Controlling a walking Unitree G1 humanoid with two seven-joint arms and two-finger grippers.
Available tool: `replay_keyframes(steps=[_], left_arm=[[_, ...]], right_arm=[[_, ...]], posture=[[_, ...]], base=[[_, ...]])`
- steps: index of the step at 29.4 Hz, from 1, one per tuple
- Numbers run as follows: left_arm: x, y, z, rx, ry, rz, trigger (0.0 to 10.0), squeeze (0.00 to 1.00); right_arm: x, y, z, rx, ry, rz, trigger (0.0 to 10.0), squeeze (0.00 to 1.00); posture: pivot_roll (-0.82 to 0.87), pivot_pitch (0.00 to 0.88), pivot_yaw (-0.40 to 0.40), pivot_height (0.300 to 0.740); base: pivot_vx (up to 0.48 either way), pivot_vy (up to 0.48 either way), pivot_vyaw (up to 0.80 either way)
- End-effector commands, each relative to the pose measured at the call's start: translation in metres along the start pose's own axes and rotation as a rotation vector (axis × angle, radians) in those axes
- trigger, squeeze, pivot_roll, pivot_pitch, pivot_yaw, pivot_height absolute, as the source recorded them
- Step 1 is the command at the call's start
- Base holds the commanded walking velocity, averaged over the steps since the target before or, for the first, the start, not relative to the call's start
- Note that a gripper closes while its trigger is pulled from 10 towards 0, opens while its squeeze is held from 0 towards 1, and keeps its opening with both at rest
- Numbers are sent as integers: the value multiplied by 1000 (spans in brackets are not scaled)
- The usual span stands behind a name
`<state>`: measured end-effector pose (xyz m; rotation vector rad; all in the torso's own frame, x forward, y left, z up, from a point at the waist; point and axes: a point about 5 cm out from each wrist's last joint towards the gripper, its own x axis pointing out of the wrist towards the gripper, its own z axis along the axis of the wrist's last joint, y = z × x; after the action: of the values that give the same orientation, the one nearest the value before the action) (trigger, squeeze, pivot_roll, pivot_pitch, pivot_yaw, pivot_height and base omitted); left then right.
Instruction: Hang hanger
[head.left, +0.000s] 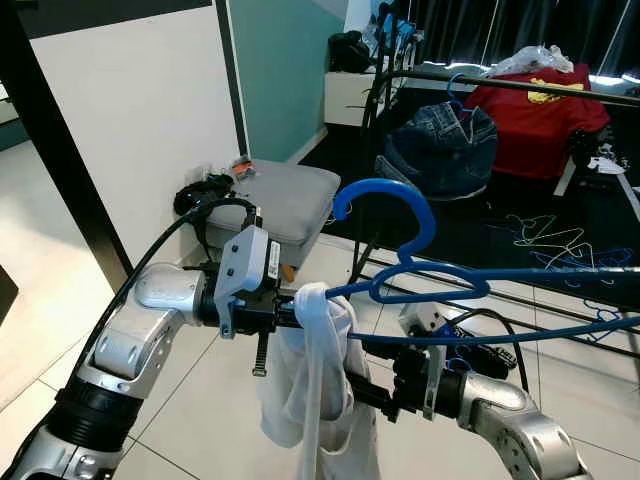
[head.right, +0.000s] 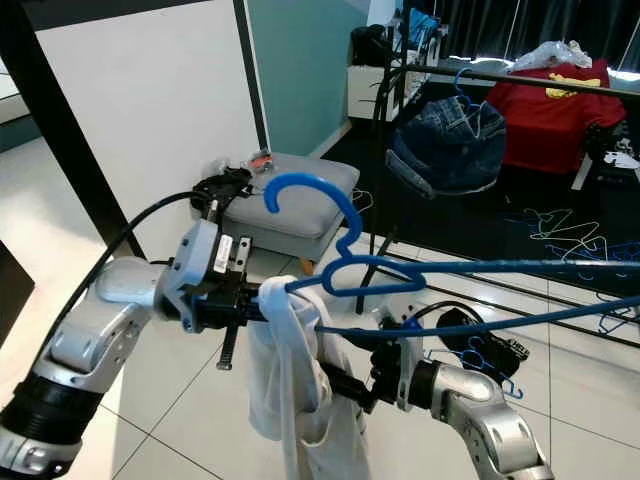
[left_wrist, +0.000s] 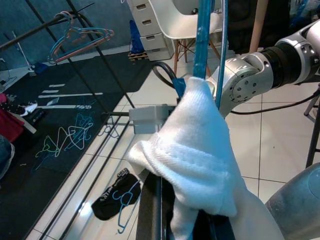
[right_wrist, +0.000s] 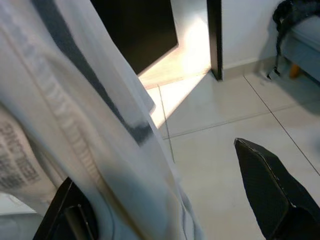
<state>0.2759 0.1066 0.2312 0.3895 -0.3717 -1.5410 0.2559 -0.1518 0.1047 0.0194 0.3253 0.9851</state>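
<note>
White floor tiles (head.left: 200, 400) meet dark carpet (head.left: 480, 215).

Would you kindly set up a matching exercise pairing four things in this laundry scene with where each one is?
Things:
1. blue hanger
2. white garment
3. denim jeans
4. red shirt

Places:
A. draped over a stand behind the rack
B. hanging by its own hanger on the rack rail
C. bunched over the hanger's end at the left end effector
D. held up between both arms

Pairs: 1-D, 2-C, 3-B, 4-A
</note>
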Motion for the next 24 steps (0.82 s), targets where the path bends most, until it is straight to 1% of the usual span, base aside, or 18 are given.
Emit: replay_keyframes(steps=[1, 4, 6, 7, 9, 10, 11, 12, 13, 16, 20, 21, 22, 23, 24], left_arm=[[2, 5, 7, 24, -30, 9, 10000, 0], [1, 6, 6, 26, -23, 13, 10000, 0], [-6, 10, 0, 33, 19, 47, 10000, 0], [-6, 10, 0, 33, 19, 47, 10000, 0], [-16, 16, -8, 39, 74, 96, 10000, 0], [-16, 16, -8, 39, 74, 96, 10000, 0], [-20, 17, -9, 41, 87, 111, 10000, 0], [-21, 18, -9, 42, 89, 117, 10000, 0], [-21, 18, -9, 42, 89, 117, 10000, 0], [-22, 18, -7, 44, 84, 128, 10000, 0], [-22, 19, -6, 46, 82, 133, 10000, 0], [-22, 19, -6, 47, 82, 135, 10000, 0], [-22, 19, -6, 47, 82, 135, 10000, 0], [-22, 19, -7, 48, 81, 136, 10000, 0], [-21, 18, -8, 48, 83, 137, 10000, 0]], right_arm=[[1, 0, -7, 4, 49, -11, 10000, 0], [-1, -4, -10, -3, 77, -43, 10000, 0], [-11, -18, -17, 5, 137, -158, 10000, 0], [-11, -18, -17, 5, 137, -158, 10000, 0], [-27, -34, -27, 33, 211, -309, 10000, 0], [-27, -34, -27, 33, 211, -309, 10000, 0], [-35, -40, -34, 58, 246, -373, 10000, 0], [-39, -43, -37, 72, 267, -407, 10000, 0], [-39, -43, -37, 72, 267, -407, 10000, 0], [-44, -47, -43, 112, 290, -462, 10000, 0], [-47, -50, -47, 134, 304, -506, 10000, 0], [-50, -54, -49, 147, 307, -543, 10000, 0], [-50, -54, -49, 147, 307, -543, 10000, 0], [-52, -57, -50, 159, 304, -580, 10000, 0], [-55, -62, -48, 176, 273, -621, 10000, 0]], posture=[[29, 0, 35, 740], [27, 0, 37, 740], [19, 0, 42, 740], [19, 0, 42, 740], [17, 1, 41, 740], [17, 1, 41, 740], [17, 2, 40, 740], [16, 2, 38, 740], [16, 2, 38, 740], [17, 4, 37, 740], [17, 3, 36, 740], [16, 4, 36, 740], [16, 4, 36, 740], [16, 5, 36, 740], [17, 6, 34, 740]], base=[[0, 0, 0], [0, 0, 0], [0, 0, 0], [0, 0, 0], [0, 0, 0], [0, 0, 0], [0, 0, 0], [0, 0, 0], [0, 0, 0], [0, 0, 0], [0, 0, 0], [0, 0, 0], [0, 0, 0], [0, 0, 0], [0, 0, 0]])
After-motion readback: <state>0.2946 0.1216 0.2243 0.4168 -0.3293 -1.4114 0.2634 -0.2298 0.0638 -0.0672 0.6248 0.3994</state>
